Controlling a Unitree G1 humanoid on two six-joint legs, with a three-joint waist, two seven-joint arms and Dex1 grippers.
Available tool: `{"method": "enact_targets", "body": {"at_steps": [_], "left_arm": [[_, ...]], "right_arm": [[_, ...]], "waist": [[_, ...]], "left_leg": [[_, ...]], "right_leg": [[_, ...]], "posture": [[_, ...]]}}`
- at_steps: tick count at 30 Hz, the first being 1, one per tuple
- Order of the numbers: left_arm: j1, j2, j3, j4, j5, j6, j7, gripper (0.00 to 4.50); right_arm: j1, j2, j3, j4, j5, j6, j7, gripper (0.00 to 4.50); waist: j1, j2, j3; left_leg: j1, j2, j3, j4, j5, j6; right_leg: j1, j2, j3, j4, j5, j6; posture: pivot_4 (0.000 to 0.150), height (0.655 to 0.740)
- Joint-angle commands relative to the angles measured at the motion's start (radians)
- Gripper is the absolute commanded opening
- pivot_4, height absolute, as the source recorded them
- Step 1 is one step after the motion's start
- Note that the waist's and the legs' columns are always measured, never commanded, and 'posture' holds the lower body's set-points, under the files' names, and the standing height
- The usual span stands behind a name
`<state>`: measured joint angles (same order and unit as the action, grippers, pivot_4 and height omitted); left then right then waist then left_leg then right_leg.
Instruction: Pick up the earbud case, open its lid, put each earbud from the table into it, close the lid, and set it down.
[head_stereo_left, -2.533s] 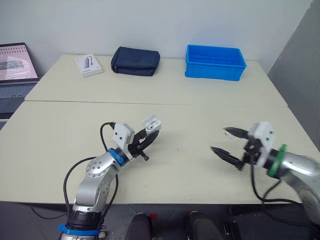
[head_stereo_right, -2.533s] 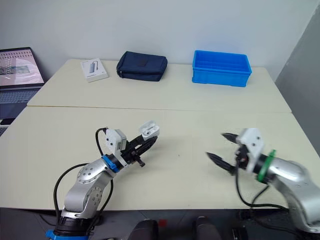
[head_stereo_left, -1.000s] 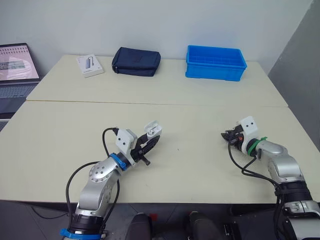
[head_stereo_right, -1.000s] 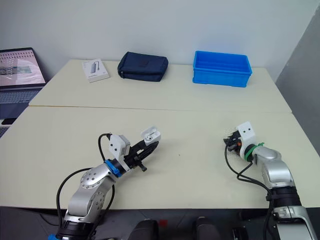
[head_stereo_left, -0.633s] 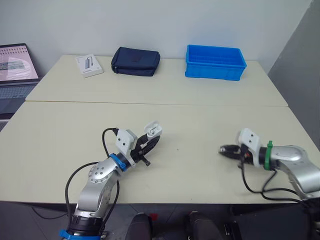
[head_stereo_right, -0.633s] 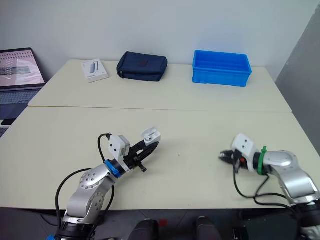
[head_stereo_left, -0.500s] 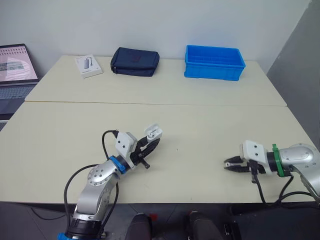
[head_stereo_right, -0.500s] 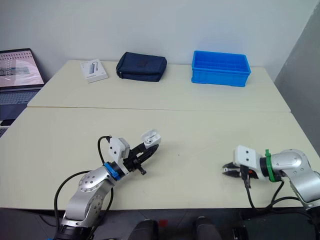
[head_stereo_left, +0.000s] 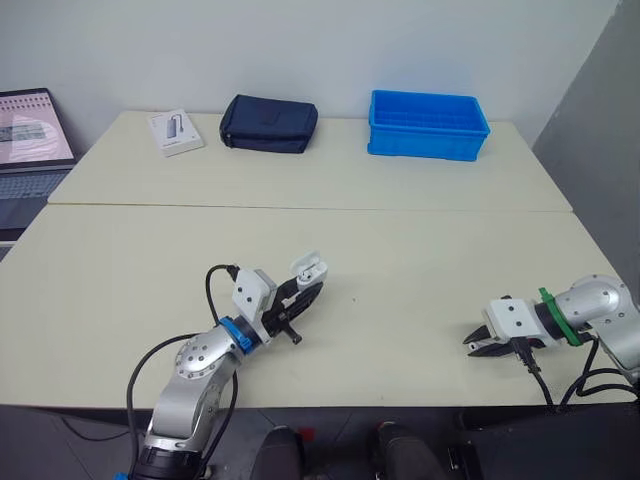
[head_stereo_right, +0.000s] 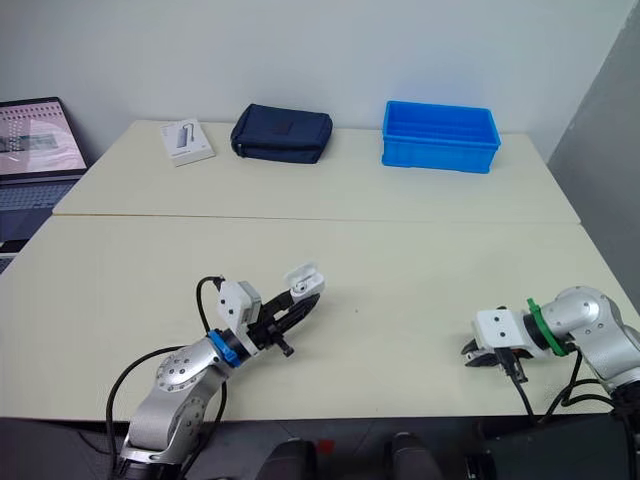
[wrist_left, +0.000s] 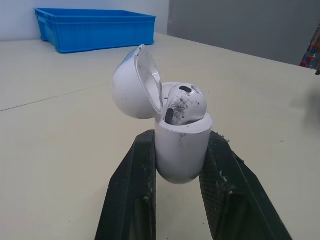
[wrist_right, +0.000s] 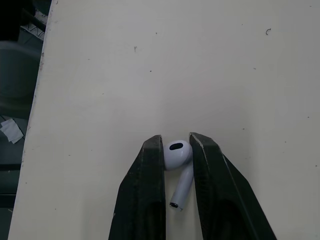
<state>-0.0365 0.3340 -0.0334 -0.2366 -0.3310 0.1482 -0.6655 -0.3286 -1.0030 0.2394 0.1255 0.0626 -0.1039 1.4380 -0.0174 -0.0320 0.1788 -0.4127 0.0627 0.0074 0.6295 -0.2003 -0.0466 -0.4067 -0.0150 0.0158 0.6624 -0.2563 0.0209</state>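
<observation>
Your case sits clamped in the left gripper over the middle of the table, lid open, one earbud seated. The right gripper pinches the other earbud near the front right corner. The bin, pouch and box line the far edge, well apart from both grippers.

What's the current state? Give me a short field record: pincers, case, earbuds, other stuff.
left pincer: shut on earbud case
earbud case: upright between the fingers, lid open
first earbud: seated in the case
right pincer: shut on second earbud, over the near right part of the table
second earbud: pinched at its head, stem toward the wrist
remaining: insert second earbud, close lid, set case down
background: blue bin, dark pouch, small box, laptop
</observation>
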Motion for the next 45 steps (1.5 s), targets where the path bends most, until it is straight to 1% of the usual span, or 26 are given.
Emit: {"method": "enact_targets", "body": {"at_steps": [1, 4, 7, 9, 11, 14, 15, 17, 19, 21, 23, 28, 33, 39, 42, 45], "left_arm": [[0.005, 0.011, 0.003, -0.054, -0.004, -0.001, 0.004, 0.79], [0.007, 0.016, 0.002, -0.056, -0.007, 0.004, 0.002, 0.79], [0.006, 0.018, -0.001, -0.055, -0.010, 0.007, 0.001, 0.79], [0.004, 0.018, -0.002, -0.052, -0.010, 0.009, -0.002, 0.79], [0.003, 0.018, -0.002, -0.049, -0.011, 0.010, -0.005, 0.79], [0.003, 0.017, -0.003, -0.046, -0.011, 0.010, -0.007, 0.79], [0.004, 0.017, -0.004, -0.045, -0.011, 0.010, -0.007, 0.79], [0.006, 0.015, -0.007, -0.045, -0.012, 0.011, -0.007, 0.79], [0.007, 0.012, -0.012, -0.045, -0.012, 0.013, -0.007, 0.79], [0.007, 0.010, -0.017, -0.044, -0.011, 0.015, -0.007, 0.79], [0.005, 0.008, -0.021, -0.045, -0.011, 0.017, -0.006, 0.79], [0.003, 0.008, -0.027, -0.046, -0.011, 0.018, -0.002, 0.79], [0.015, 0.011, -0.021, -0.053, -0.011, 0.018, 0.005, 0.79], [0.023, 0.011, -0.020, -0.057, -0.012, 0.018, 0.011, 0.79], [0.021, 0.010, -0.021, -0.054, -0.013, 0.018, 0.011, 0.79], [0.017, 0.009, -0.022, -0.047, -0.013, 0.017, 0.010, 0.79]], "right_arm": [[0.013, 0.006, 0.016, 0.017, -0.024, -0.025, 0.008, 1.77], [0.013, 0.009, 0.005, 0.014, -0.021, -0.062, -0.001, 2.79], [0.016, -0.007, -0.028, -0.035, 0.014, -0.051, 0.001, 2.79], [0.027, -0.030, -0.063, -0.103, 0.056, -0.008, 0.011, 2.79], [0.047, -0.063, -0.104, -0.198, 0.095, 0.070, 0.006, 2.79], [0.088, -0.126, -0.148, -0.346, 0.111, 0.227, -0.023, 2.79], [0.103, -0.155, -0.153, -0.404, 0.092, 0.305, -0.040, 2.79], [0.132, -0.216, -0.145, -0.502, -0.023, 0.449, -0.105, 2.79], [0.140, -0.251, -0.120, -0.600, -0.056, 0.609, -0.132, 2.79], [0.127, -0.251, -0.080, -0.661, -0.071, 0.698, -0.142, 2.79], [0.102, -0.234, -0.029, -0.673, -0.098, 0.739, -0.152, 2.79], [0.042, -0.176, 0.086, -0.602, -0.173, 0.751, -0.178, 2.79], [0.025, -0.161, 0.114, -0.524, -0.200, 0.718, -0.185, 2.79], [0.035, -0.137, 0.114, -0.506, -0.161, 0.738, -0.169, 2.79], [0.042, -0.134, 0.119, -0.495, -0.165, 0.737, -0.170, 2.18], [0.046, -0.133, 0.118, -0.489, -0.171, 0.734, -0.167, 1.23]], "waist": [[0.000, 0.000, 0.000], [0.000, 0.000, 0.000], [0.001, 0.000, 0.000], [0.001, 0.000, 0.000], [0.004, 0.001, 0.001], [0.005, 0.001, 0.001], [0.007, 0.002, 0.001], [0.009, 0.001, 0.001], [0.011, 0.002, 0.000], [0.011, 0.001, 0.000], [0.011, 0.001, 0.000], [0.011, 0.001, 0.000], [0.012, 0.001, 0.000], [0.012, -0.001, -0.001], [0.012, -0.002, -0.002], [0.010, -0.004, -0.003]], "left_leg": [[0.001, 0.000, 0.000, 0.000, 0.000, 0.000], [0.002, 0.000, 0.000, 0.000, 0.000, 0.000], [0.002, 0.000, 0.000, 0.000, 0.000, 0.000], [0.001, 0.000, 0.000, -0.001, 0.000, 0.000], [0.001, 0.000, 0.000, -0.001, 0.000, 0.000], [0.001, 0.000, 0.001, -0.001, 0.000, 0.000], [0.001, 0.000, 0.000, -0.001, 0.000, 0.000], [0.001, 0.000, 0.000, -0.001, 0.000, 0.000], [0.001, 0.000, 0.001, -0.001, 0.000, 0.000], [0.001, 0.000, 0.002, -0.001, 0.000, 0.000], [0.001, 0.000, 0.002, -0.001, 0.000, 0.000], [0.001, -0.001, 0.002, 0.000, 0.000, 0.000], [-0.001, -0.001, 0.002, 0.000, 0.000, 0.000], [-0.001, -0.001, 0.001, 0.000, 0.000, 0.000], [0.000, -0.001, 0.001, 0.000, 0.000, 0.000], [0.001, 0.000, 0.001, 0.000, 0.000, 0.000]], "right_leg": [[0.001, 0.000, 0.000, 0.000, 0.000, -0.001], [0.001, 0.000, 0.000, 0.000, -0.001, -0.002], [0.001, 0.000, 0.000, 0.000, 0.000, 0.000], [0.001, 0.000, 0.000, 0.000, 0.000, 0.001], [0.001, 0.000, 0.000, 0.000, 0.000, 0.001], [0.000, 0.000, 0.000, 0.001, 0.000, 0.001], [0.000, 0.000, 0.000, 0.001, 0.000, 0.000], [0.000, -0.001, 0.000, 0.000, -0.001, -0.001], [0.000, -0.002, 0.000, 0.000, -0.002, -0.004], [0.000, -0.002, 0.000, 0.000, -0.003, -0.004], [0.000, -0.002, 0.000, 0.000, -0.003, -0.004], [0.000, -0.002, 0.000, 0.000, -0.003, -0.004], [-0.002, -0.002, 0.000, 0.000, -0.003, -0.004], [-0.001, -0.002, 0.000, 0.000, -0.002, -0.004], [0.000, -0.002, 0.000, 0.000, -0.002, -0.004], [0.000, -0.002, 0.000, 0.000, -0.002, -0.004]], "posture": [[0.150, 0.7400], [0.150, 0.7400], [0.150, 0.7400], [0.150, 0.7400], [0.150, 0.7400], [0.150, 0.7400], [0.150, 0.7400], [0.150, 0.7400], [0.150, 0.7400], [0.150, 0.7400], [0.150, 0.7400], [0.150, 0.7400], [0.150, 0.7400], [0.150, 0.7400], [0.150, 0.7400], [0.150, 0.7400]]}}
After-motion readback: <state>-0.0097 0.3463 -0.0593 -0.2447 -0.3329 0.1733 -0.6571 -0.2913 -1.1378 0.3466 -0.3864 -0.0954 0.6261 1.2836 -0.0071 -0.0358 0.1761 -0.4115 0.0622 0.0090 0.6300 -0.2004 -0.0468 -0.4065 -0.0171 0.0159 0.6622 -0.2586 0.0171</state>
